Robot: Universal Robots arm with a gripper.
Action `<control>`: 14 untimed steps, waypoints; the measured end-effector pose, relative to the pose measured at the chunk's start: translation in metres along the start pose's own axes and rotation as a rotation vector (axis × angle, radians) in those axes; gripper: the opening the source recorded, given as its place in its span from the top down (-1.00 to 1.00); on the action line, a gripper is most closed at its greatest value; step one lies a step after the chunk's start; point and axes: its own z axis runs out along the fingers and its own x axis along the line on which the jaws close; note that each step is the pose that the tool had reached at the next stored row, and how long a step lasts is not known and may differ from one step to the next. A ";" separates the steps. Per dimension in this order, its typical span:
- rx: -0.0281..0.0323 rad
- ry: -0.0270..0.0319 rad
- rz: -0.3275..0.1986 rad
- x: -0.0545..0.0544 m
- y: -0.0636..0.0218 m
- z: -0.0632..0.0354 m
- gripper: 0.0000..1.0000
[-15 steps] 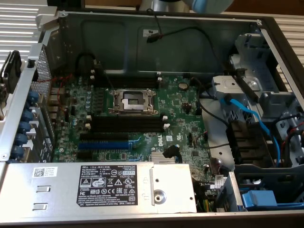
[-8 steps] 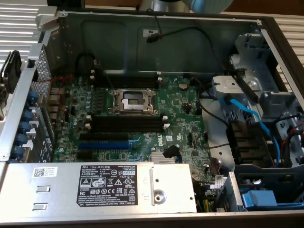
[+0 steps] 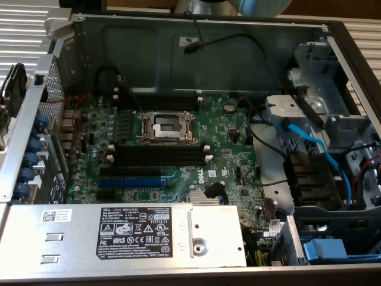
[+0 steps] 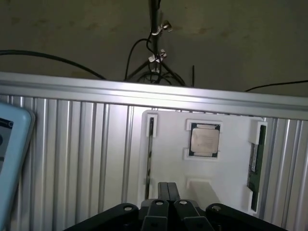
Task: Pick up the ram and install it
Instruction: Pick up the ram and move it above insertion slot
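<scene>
A ribbed aluminium work surface is filling the wrist view, with a white parts holder lying on it as the landmark for that view. Nearest the camera, the gripper is hovering above the holder's near edge, its two dark fingers pressed together with no gap showing and nothing between them. Along one side edge of the holder, a ram is sitting edge-up in white clips; a second thin ram stick is standing in clips along the opposite side edge. Between the two sticks, a CPU chip is resting flat in a square pocket. Beyond the holder, black cables are trailing over a dark floor.

In the exterior view, an open computer case is occupying the frame, with the green motherboard inside it. At the near edge of the board, a silver power supply is lying labelled side up. Just past it, a blue expansion slot is running across the board. Farther in, black memory slots are sitting unfilled. Beyond those, the CPU socket is standing open.
</scene>
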 end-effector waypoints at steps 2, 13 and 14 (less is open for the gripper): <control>0.0001 0.0000 0.000 0.000 -0.0043 0.0039 0.80; 0.0001 0.0001 0.000 -0.011 0.0009 0.0235 0.80; 0.0003 0.0000 0.000 -0.012 0.0053 0.0250 0.80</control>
